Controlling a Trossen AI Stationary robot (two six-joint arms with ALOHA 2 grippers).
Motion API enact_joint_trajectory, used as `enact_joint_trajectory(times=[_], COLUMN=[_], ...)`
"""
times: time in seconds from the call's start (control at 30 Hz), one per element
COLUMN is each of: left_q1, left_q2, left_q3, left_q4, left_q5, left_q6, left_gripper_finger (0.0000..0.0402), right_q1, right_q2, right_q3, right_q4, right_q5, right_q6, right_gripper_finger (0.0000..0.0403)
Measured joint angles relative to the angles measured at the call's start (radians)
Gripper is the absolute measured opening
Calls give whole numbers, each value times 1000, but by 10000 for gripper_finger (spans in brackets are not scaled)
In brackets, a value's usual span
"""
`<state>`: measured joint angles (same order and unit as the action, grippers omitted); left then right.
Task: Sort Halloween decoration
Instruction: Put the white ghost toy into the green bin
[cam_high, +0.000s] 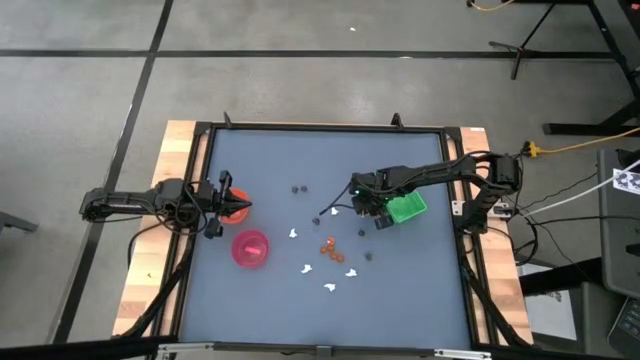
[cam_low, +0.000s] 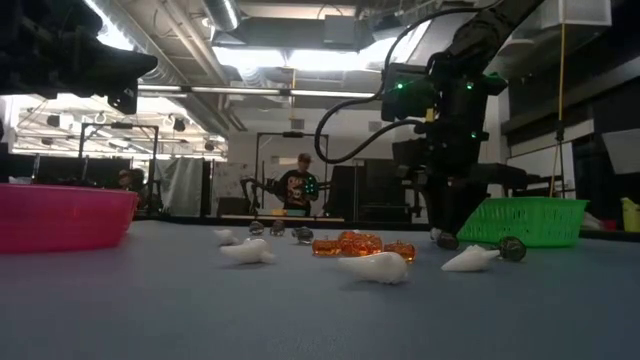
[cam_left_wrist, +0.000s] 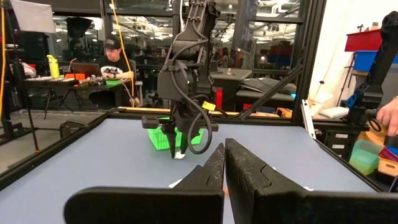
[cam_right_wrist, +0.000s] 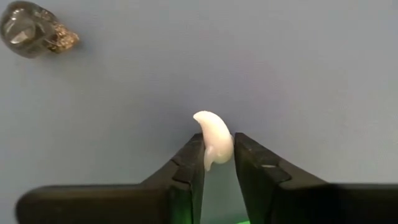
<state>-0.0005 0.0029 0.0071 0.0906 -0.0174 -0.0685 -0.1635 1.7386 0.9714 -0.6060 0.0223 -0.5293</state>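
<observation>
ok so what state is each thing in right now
right gripper: down at the table, closed on a white piece
left gripper: shut, empty, by the orange bowl
pink bowl: upright
green tray: upright
dark skull piece: loose on the table
</observation>
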Motion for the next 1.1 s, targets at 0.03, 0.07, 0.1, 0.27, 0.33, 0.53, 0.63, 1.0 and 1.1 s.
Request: enact_joint_trajectory(times=[0.03,0.07,0.1,0.27,0.33,0.53,0.63,1.0,1.1], left_q1=[0,0,0,0,0,0,0,0,0], left_q2=[0,0,0,0,0,0,0,0,0], left_q3=[0,0,0,0,0,0,0,0,0], left_q4=[0,0,0,0,0,0,0,0,0], left_q5=[0,0,0,0,0,0,0,0,0], left_q6=[0,0,0,0,0,0,0,0,0], left_gripper_finger=[0,0,0,0,0,0,0,0,0], right_q1=[0,0,0,0,0,0,0,0,0], right_q2=[0,0,0,0,0,0,1,3,3], right_q3=[0,0,0,0,0,0,8,154,216], right_q4=[0,0,1,1,1,2,-7,-100,-161], right_q5=[0,0,1,1,1,1,-6,-9,-13], right_q6=[0,0,0,0,0,0,0,1,1], right_gripper_finger=[82,80,78,69,66,65,65,65,65])
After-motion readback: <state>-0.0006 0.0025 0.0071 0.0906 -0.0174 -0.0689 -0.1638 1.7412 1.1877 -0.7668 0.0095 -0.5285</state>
